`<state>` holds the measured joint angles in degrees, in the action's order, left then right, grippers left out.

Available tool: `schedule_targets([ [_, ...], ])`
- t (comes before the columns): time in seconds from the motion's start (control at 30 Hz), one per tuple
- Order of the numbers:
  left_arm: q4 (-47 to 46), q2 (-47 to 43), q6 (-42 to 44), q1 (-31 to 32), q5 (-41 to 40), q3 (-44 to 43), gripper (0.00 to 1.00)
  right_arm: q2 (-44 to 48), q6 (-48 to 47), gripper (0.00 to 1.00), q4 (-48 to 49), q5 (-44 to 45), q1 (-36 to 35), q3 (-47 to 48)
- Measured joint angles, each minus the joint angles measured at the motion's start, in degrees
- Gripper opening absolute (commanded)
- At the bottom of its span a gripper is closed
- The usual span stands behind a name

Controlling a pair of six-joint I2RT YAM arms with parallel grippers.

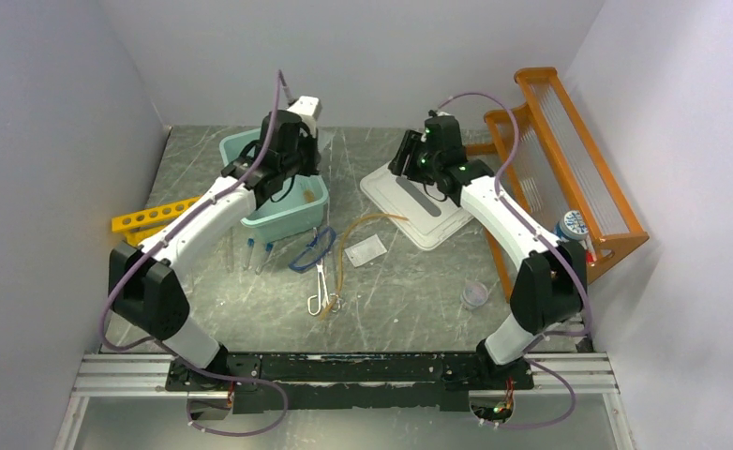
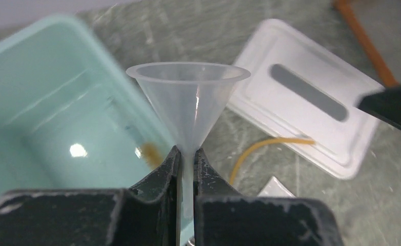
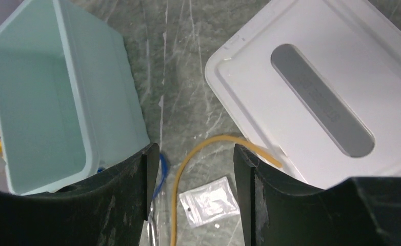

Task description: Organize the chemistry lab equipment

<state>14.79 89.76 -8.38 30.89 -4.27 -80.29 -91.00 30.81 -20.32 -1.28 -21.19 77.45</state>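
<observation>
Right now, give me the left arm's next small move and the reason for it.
Probably lower the left claw toward the inside of the teal bin, then open it. The claw is shut on the stem of the clear funnel, which hangs close to the bin's wall; a short descent, nudged inward, should land it inside rather than on the rim.

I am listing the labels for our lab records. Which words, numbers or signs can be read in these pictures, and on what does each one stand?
No text can be read with certainty.
Grey strip on the white lid: perhaps raised letters, too faint to read.
Round cap beside the orange shelf: blue print, too small to read.
</observation>
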Motion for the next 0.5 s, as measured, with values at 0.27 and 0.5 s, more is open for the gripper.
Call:
schedule_targets([
  [0.27, 8.9, 9.7, -12.7, -8.1, -8.0, -3.1, 0.05, -8.9, -2.7, 0.58, 0.7, 2.2, -2.7, 5.2],
  [0.5, 11.3, 19.1, -16.6, -10.0, -11.5, -4.3, 0.05, -15.4, -4.6, 0.58, 0.3, 3.5, -4.3, 11.4],
])
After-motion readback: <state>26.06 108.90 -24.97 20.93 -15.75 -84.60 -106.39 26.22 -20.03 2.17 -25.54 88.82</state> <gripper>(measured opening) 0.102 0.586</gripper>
